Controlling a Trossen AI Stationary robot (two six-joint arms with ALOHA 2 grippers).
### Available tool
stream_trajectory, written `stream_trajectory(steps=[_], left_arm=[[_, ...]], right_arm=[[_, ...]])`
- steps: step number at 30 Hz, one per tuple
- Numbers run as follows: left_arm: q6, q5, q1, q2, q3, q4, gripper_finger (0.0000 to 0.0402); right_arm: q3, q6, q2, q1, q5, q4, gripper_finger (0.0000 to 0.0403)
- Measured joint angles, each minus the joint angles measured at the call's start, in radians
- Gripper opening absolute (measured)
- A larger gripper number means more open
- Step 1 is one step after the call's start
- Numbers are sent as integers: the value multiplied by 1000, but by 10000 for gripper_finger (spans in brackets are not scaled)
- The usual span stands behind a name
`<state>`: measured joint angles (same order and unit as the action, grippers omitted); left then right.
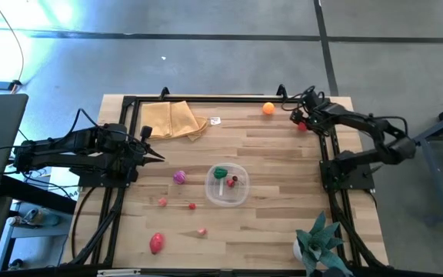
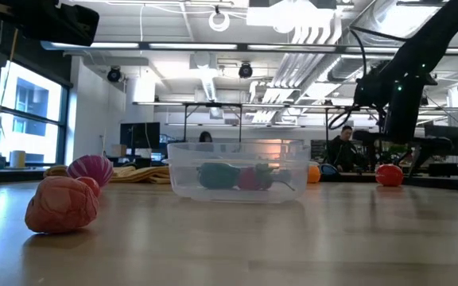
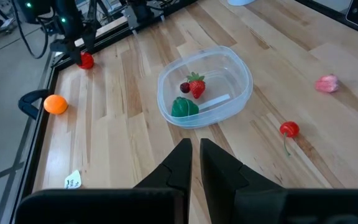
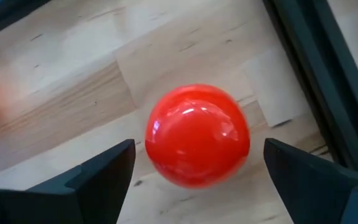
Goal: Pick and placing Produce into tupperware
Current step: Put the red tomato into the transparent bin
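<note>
A shiny red round fruit [image 4: 197,135] lies on the table at the far right [image 1: 301,125]. My right gripper [image 4: 199,149] stands open just above it, pointing steeply down, one finger on either side and a gap on each. The clear tupperware [image 1: 241,198] sits mid-table and holds a green piece [image 3: 184,107], a strawberry [image 3: 196,85] and a small dark fruit. An orange fruit [image 1: 268,108] lies left of the red one. My left gripper [image 3: 194,155] waits shut, raised over the table's left side [image 1: 156,156].
Loose produce lies left of and in front of the tub: a magenta piece [image 1: 179,177], small pink and red ones [image 1: 192,205], and a red one [image 1: 157,243]. A tan cloth [image 1: 173,119] is at the far left and a spiky plant [image 1: 318,242] at the near right. The black frame rail [image 4: 316,68] runs close beside the red fruit.
</note>
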<state>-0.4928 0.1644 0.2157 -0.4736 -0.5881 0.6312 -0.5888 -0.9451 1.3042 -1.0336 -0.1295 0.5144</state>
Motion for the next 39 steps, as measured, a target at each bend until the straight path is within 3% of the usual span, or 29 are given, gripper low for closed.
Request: stream_trajectory(steps=[39], left_arm=[[0, 0, 0, 0, 0, 0, 24]], right_arm=[[-1, -16, 39, 41, -78, -20, 346]])
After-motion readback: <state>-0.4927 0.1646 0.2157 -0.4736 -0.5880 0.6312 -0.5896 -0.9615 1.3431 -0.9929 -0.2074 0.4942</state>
